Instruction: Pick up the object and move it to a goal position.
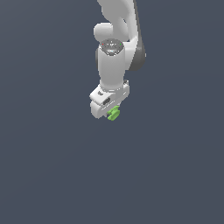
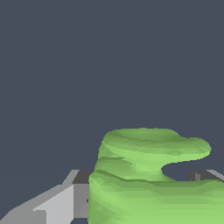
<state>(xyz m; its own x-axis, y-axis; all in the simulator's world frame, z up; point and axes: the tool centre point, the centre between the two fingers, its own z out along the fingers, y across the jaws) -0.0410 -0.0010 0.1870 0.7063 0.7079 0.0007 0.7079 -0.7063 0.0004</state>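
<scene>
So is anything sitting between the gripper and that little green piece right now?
No. The green piece sits right at the gripper, filling the wrist view between the fingers; nothing else shows around them.

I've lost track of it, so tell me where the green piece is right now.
In the exterior view the green piece sits near the middle, right at the tip of the white gripper; the wrist view shows it close up between grey fingers.

No readable text, labels, brands or nos. showing in either view. Small red and green specks are showing on the arm's (image 1: 113, 65) grey top cap in the exterior view, too small to read as signs. Nothing is showing on the object (image 2: 148, 179) in the wrist view.
</scene>
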